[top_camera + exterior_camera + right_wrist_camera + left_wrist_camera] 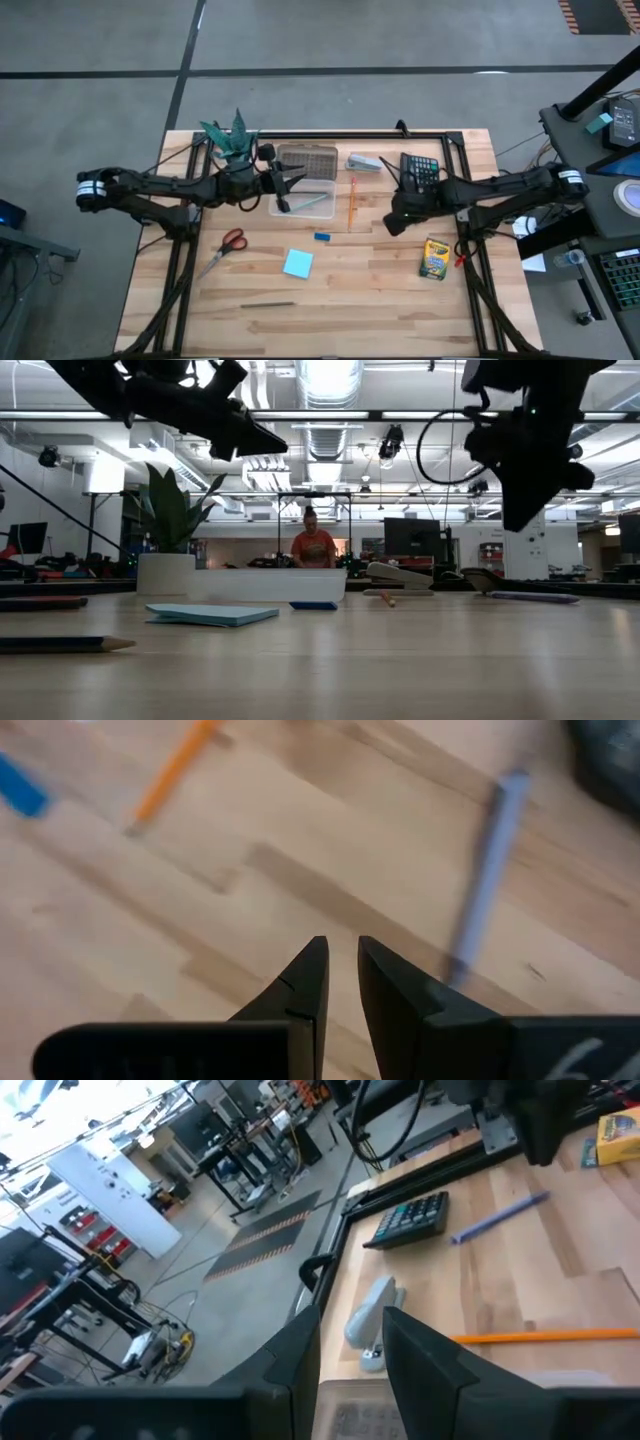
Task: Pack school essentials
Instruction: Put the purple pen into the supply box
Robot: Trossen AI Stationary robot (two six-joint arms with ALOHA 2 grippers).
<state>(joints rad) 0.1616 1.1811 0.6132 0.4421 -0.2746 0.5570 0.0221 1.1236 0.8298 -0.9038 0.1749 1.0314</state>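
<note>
In the high view my left gripper (292, 181) hovers open, by a narrow gap, over a clear pencil case (322, 190) at the table's far middle; a teal pen (312, 205) lies inside. My right gripper (396, 224) is shut and empty above bare wood, near the calculator (420, 170). Flat on the table lie an orange pencil (352, 200), a blue-grey pen (490, 870), red-handled scissors (232, 243), a tiny blue eraser (321, 237), a light-blue notepad (297, 263), a grey pencil (267, 305) and a yellow-green crayon box (434, 258).
A grey stapler (364, 162) lies between the case and the calculator. A potted plant (230, 140) stands at the far left, behind my left arm. A black frame rail (350, 133) runs along the far edge. A person (314, 545) stands in the room beyond.
</note>
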